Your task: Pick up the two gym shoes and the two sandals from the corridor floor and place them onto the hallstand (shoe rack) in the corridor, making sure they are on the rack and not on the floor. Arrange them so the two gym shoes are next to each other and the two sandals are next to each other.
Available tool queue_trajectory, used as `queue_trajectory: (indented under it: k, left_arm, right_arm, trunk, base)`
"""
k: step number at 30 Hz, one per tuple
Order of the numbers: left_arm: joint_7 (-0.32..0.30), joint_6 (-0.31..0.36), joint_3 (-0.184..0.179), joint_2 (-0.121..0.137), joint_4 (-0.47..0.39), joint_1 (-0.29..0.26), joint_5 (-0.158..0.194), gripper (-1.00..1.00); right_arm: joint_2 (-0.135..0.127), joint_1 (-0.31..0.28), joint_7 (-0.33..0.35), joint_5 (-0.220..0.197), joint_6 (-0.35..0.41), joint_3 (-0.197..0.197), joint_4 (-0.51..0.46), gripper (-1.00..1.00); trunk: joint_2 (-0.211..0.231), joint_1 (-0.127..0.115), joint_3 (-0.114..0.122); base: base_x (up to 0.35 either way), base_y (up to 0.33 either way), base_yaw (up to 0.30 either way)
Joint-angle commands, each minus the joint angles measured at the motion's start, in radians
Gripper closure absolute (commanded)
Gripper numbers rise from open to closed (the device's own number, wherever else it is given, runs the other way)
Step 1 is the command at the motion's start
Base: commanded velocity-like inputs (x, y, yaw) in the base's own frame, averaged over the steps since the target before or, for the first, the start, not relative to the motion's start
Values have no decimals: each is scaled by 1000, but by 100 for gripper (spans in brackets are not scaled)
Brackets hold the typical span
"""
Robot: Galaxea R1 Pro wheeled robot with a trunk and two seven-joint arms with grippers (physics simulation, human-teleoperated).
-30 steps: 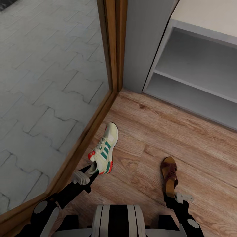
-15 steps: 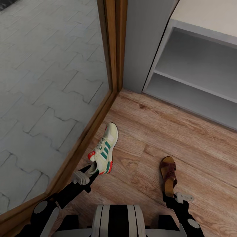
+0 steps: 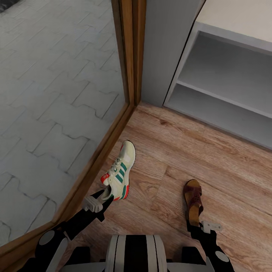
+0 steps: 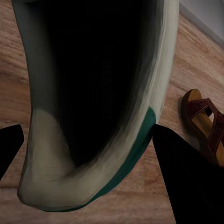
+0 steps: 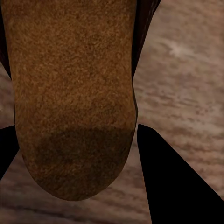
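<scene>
Gripping a gym shoe (image 3: 119,173) by its heel end, the left gripper (image 3: 102,197) is working at lower left of the head view, its fingers (image 4: 184,179) flanking the shoe's opening in the wrist view. At lower right, the right gripper (image 3: 193,225) is clamping the heel of a sandal (image 3: 193,201), the tan sole (image 5: 70,102) sitting between its fingers. Both shoes appear held toe-forward, seemingly for carrying to the rack; whether they are clear of the corridor floor (image 3: 211,166) cannot be told. Beyond them, bare planks are stretching toward the hallstand (image 3: 226,94) at upper right, its two shelves standing open. A wood-framed glass panel (image 3: 56,94) is running along the left, close beside the gym shoe.
</scene>
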Motion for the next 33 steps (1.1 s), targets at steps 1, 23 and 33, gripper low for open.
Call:
queue_trajectory:
  k: [1, 23, 33]
  left_arm:
    - [-2, 10, -1, 1, -1, 0, 11, 100]
    - [1, 11, 3, -1, 2, 1, 9, 100]
    - [6, 11, 4, -1, 4, 1, 9, 100]
  right_arm:
    - [0, 0, -1, -8, -2, 1, 0, 100]
    - [0, 7, 2, 3, -1, 5, -62, 100]
    - [0, 9, 3, 2, 8, 5, -62, 100]
  trunk:
    - [0, 0, 0]
    - [0, -1, 3]
    - [2, -5, 42]
  base:
    - [0, 0, 0]
    - [-3, 0, 0]
    - [0, 0, 0]
